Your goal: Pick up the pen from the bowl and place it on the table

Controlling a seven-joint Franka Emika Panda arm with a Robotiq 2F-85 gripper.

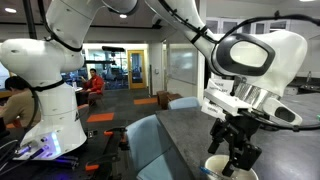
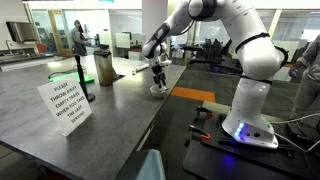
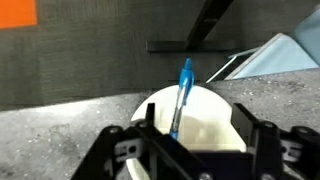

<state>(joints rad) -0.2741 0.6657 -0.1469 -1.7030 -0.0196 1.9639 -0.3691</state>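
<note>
The cream-white bowl (image 3: 205,125) sits on the dark grey table (image 3: 60,110), just below my gripper (image 3: 197,128). The blue pen (image 3: 181,95) rests in the bowl, its far end sticking out past the far rim. In the wrist view the two fingers stand wide apart, one on each side of the pen, and neither touches it. In both exterior views the gripper (image 1: 236,152) (image 2: 158,76) hangs low over the bowl (image 1: 222,170) (image 2: 158,90). The pen is too small to make out in the second.
A white sign on a stand (image 2: 68,103) and a brown bottle (image 2: 103,68) stand on the table (image 2: 110,120). A black post (image 2: 84,80) stands near the sign. Blue-grey chairs (image 1: 150,140) stand by the table edge. The floor beyond the table shows in the wrist view (image 3: 100,40).
</note>
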